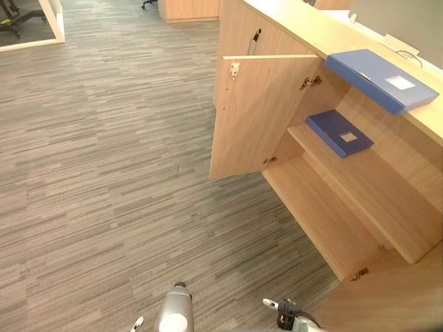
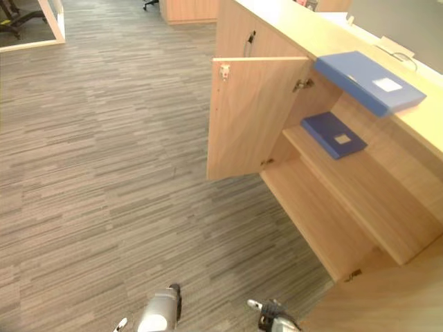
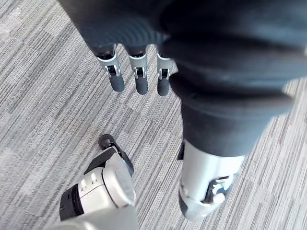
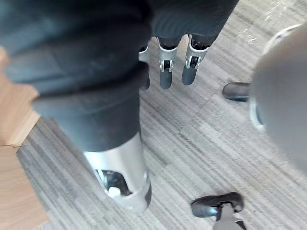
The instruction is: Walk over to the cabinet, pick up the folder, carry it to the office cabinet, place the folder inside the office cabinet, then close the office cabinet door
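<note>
In the left eye view, we saw the light blue folder [image 1: 381, 79] lying flat on top of the cabinet [image 1: 291, 28]. It was ahead of and above both sets of fingers and off to their right, so we judged the right arm the nearer one. Its long axis ran along the top's front edge. Its near side seemed to jut slightly past that edge, which we thought offered a lip for the fingers. The door [image 1: 259, 114] stood swung out, to the left of the opening.

In the right eye view, a darker folder [image 2: 333, 135] lay on the shelf [image 2: 360, 187] just below, with bare shelf beside it. The carpet [image 2: 104, 173] between us and the cabinet lay open for stepping in.

In the left wrist view, the left hand [image 3: 136, 79] hung over carpet, its fingers straight and holding nothing.

In the right wrist view, the right hand [image 4: 165, 72] hung likewise, fingers relaxed and empty, with a wooden panel of the cabinet close beside it.
</note>
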